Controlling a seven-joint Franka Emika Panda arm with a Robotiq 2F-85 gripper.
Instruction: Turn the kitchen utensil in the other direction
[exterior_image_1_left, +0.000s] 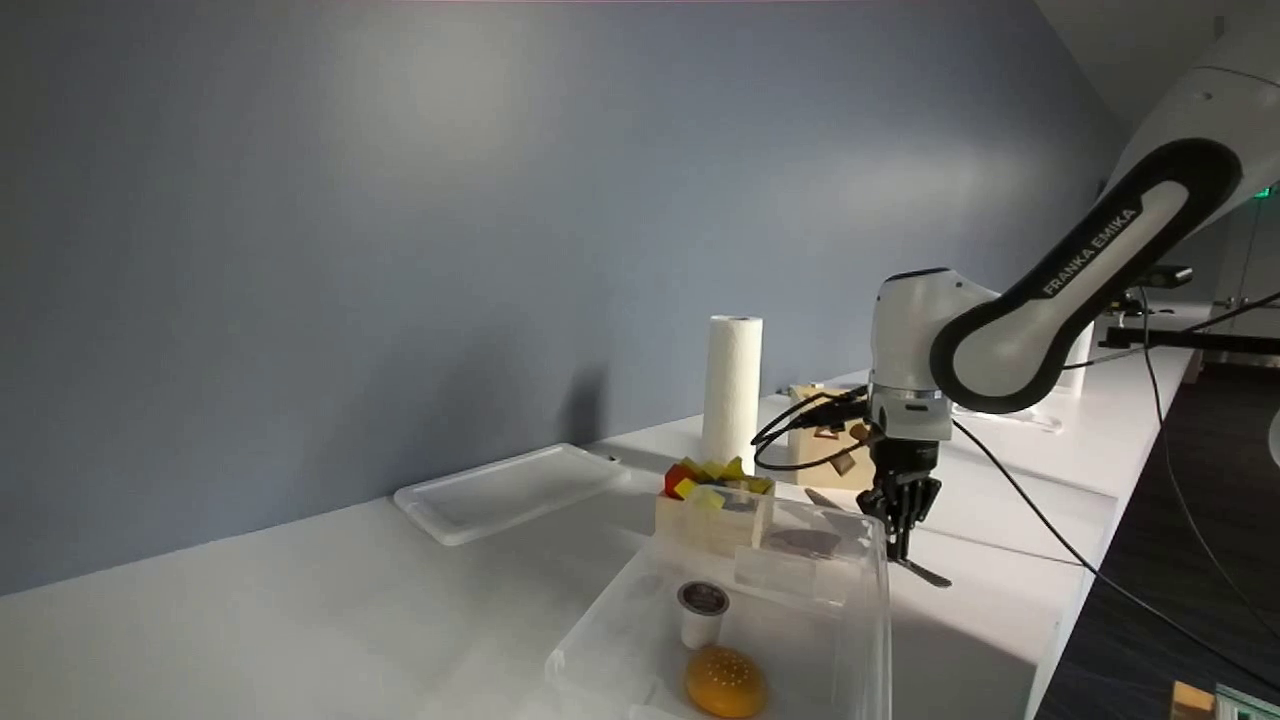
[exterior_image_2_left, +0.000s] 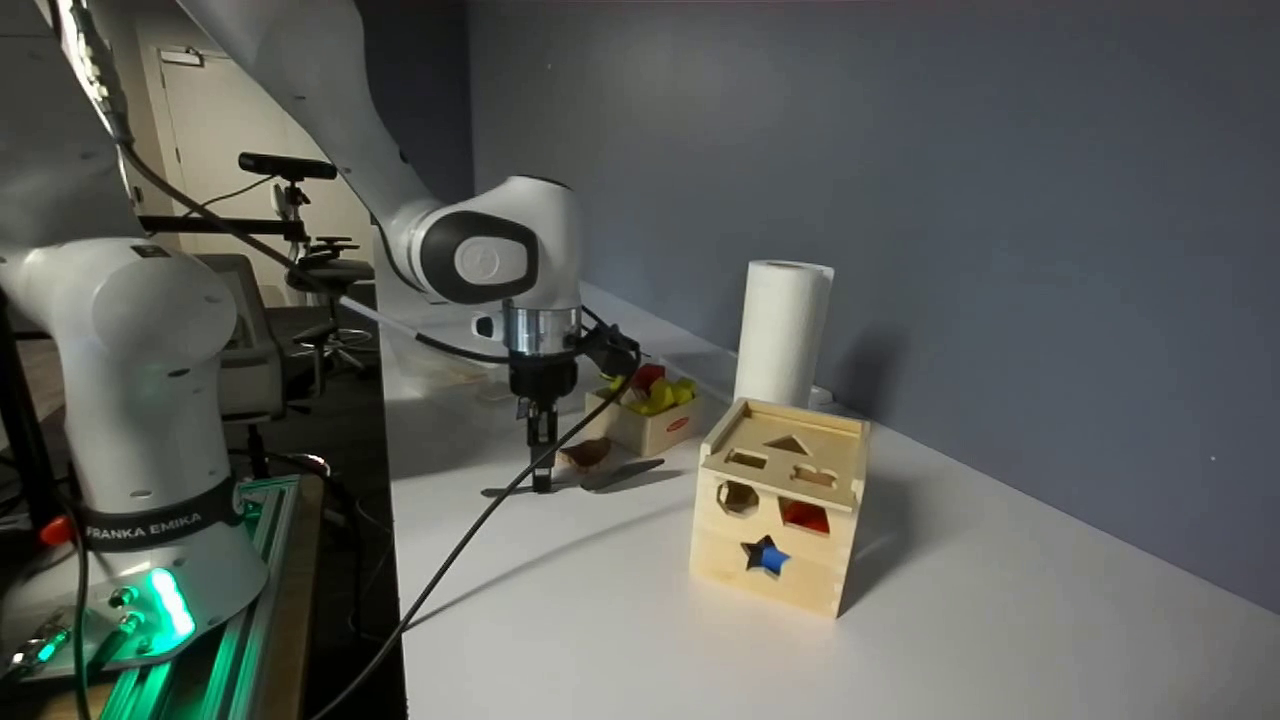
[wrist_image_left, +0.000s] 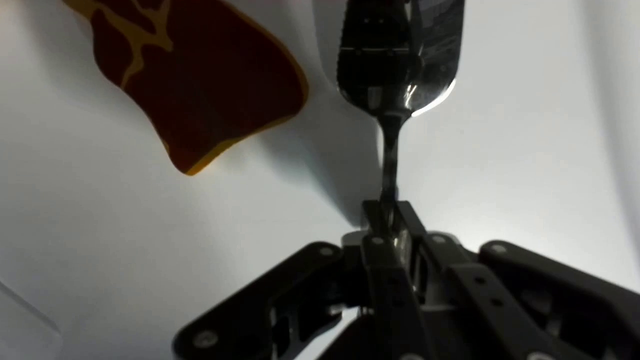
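1 arm (exterior_image_1_left: 1040, 290), 1 gripper (wrist_image_left: 387, 212), 1 utensil (wrist_image_left: 391, 122), 1 steak (wrist_image_left: 200, 95). 1 shape box (exterior_image_2_left: 720, 550): 6 holes (exterior_image_2_left: 737, 498) showing in an exterior view, 3 top, 3 front. 1 crate (exterior_image_2_left: 640, 432); toys (exterior_image_2_left: 660, 397) in it overlap, can't count. 1 tub (exterior_image_1_left: 800, 650) with 1 bun (exterior_image_1_left: 727, 684), 1 pod (exterior_image_1_left: 702, 612). 1 flat tray (exterior_image_1_left: 510, 492). 1 roll (exterior_image_2_left: 785, 335) for sure, background too unclear to count.

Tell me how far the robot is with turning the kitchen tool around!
Grabbing looks done: the hand is shut on the utensil by its slender handle. Under way: the utensil is at or just above the white table; I can't tell how much turning is finished. Left, probably: any remaining turn, then letting go, since it's gripped.
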